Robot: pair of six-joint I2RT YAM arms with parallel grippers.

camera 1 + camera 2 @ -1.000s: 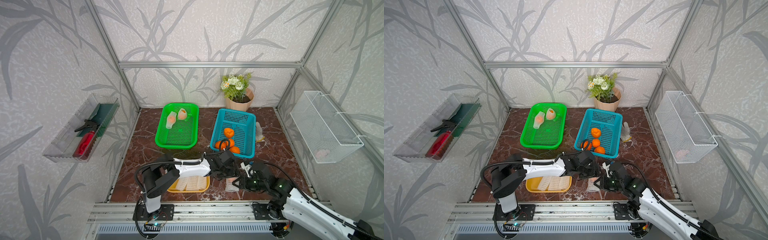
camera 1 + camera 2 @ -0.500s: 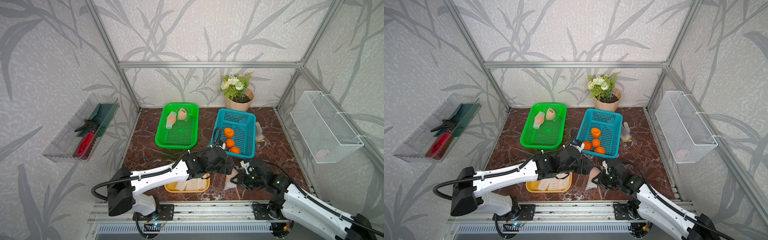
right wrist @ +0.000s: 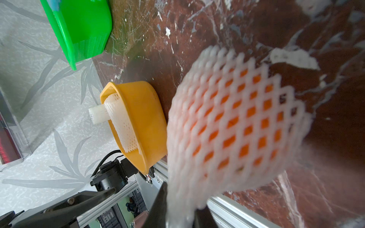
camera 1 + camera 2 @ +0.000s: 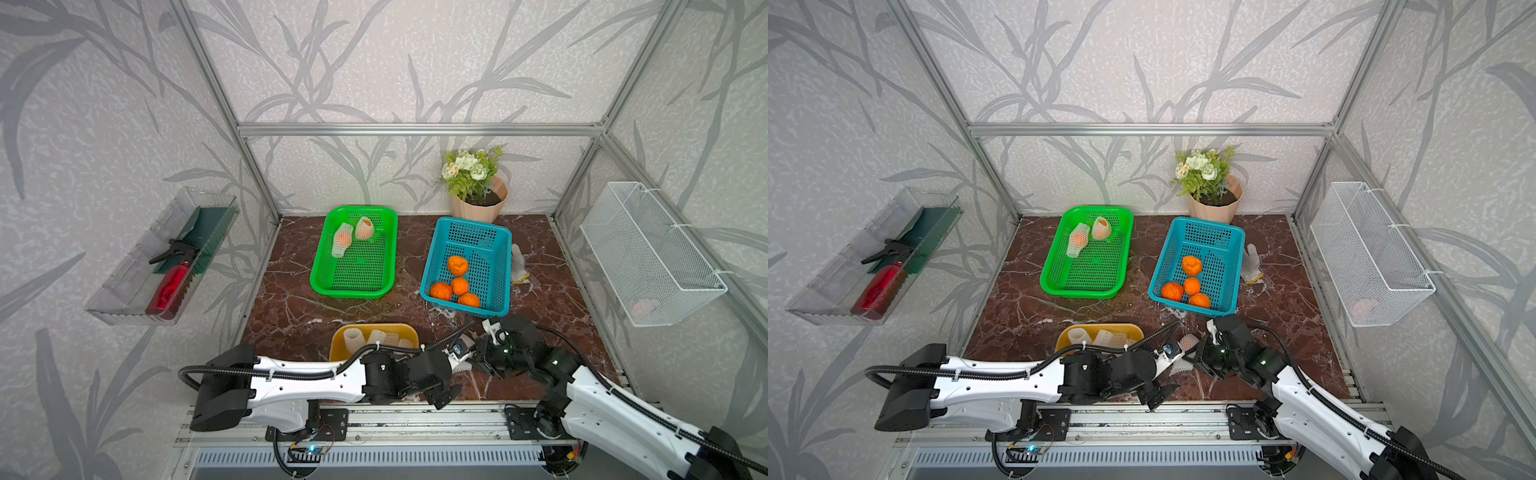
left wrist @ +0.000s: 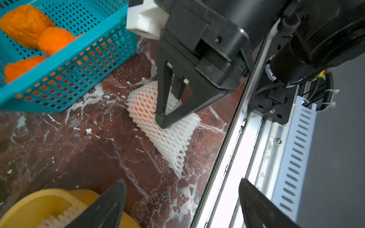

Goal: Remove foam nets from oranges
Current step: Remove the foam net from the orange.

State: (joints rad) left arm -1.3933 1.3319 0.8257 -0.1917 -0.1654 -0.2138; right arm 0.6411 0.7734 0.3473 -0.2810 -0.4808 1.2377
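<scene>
Top views both showed the foam net [image 4: 1187, 342] on the desk [image 4: 1025, 307] just in front of the blue basket [image 4: 1204, 222], with the right gripper [image 4: 1198, 360] on it. Four bare oranges [image 4: 1192, 266] lay inside that basket.

Left wrist view: your right gripper pinched the net just past the fruit. The left gripper [image 5: 181, 181] stood spread wide, short of the flared end that pointed away from the blue basket. I judged the step to be taking a second hold. You should have closed the left gripper on the empty flare only, then pulled gently so the foam slid rather than tore.

Right wrist view, blurred, gave the look: an off-white tube of diamond holes stretched tight over the orange [image 3: 233, 126], its limp tail caught between the right gripper's jaws.
</scene>
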